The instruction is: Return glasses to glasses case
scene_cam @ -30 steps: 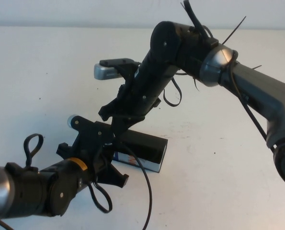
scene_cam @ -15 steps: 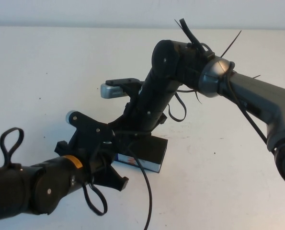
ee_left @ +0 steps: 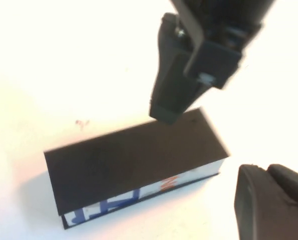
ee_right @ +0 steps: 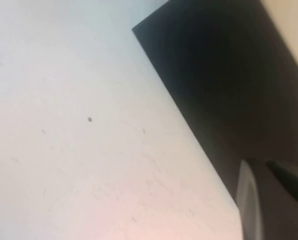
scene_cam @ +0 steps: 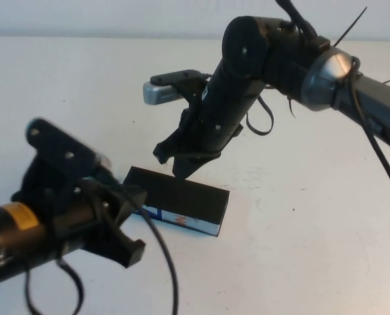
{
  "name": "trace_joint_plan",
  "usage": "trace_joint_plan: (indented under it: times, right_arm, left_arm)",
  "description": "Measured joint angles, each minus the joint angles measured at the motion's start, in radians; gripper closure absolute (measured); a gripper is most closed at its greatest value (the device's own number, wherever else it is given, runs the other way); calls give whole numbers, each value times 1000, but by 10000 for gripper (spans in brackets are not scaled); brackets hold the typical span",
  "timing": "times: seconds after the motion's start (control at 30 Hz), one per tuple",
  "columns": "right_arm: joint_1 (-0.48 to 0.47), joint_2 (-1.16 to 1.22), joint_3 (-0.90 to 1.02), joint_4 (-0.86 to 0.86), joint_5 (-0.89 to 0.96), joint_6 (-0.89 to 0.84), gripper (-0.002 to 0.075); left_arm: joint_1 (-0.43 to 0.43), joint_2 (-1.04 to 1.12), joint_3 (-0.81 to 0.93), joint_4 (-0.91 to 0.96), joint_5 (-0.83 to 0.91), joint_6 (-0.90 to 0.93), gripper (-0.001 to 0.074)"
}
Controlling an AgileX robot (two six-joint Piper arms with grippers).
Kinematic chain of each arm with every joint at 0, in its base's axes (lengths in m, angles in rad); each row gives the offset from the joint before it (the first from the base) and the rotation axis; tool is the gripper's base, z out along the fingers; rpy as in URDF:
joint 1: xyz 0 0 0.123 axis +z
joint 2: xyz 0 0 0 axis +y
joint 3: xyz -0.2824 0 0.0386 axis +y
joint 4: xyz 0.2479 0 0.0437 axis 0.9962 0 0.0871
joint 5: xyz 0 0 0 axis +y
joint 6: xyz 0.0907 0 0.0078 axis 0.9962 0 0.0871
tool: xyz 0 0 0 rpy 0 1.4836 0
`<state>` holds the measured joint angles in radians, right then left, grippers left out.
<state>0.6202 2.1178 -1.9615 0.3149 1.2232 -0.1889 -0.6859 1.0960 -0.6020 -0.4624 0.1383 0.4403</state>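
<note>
A plain white surface point(scene_cam: 63, 85) fills the scene, with a pale wall behind it. The case point(scene_cam: 181, 195) lies flat on it near the middle, lid closed, its black top facing up and its blue, white and orange printed side turned toward the robot. The glasses are not visible in any view.

The right end effector point(scene_cam: 185, 167) hangs just above the far edge of the case, pointing down at the lid; its fingers are pressed together and hold nothing. In the left wrist view the same closed tip point(ee_left: 165, 112) sits over the far long edge of the case point(ee_left: 133, 162); whether it touches the lid cannot be told. The right wrist view shows the dark lid point(ee_right: 229, 100) close up beside the bare surface.

The left end effector point(scene_cam: 126, 220) is raised high at the near left, toward the case's left end and not touching it. Its fingers are together and hold nothing.
</note>
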Motion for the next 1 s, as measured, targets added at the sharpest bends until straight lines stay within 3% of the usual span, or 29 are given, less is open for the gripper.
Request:
trace_joint_plan:
  times: [0.4, 0.6, 0.8, 1.0]
  right_arm:
    - [25, -258, 26, -117, 12, 101, 737]
    - [97, -462, 174, -251, 16, 181, 737]
    - [143, -722, 430, -284, 1, 229, 737]
    - [143, -1013, 744, -290, -186, 262, 737]
  left_arm:
    - [30, -743, 112, 87, 117, -15, 736]
    - [30, -1040, 242, 187, 141, -129, 736]
    - [30, -1109, 368, 370, 158, -262, 736]
    - [30, -1109, 503, 415, 154, -274, 736]
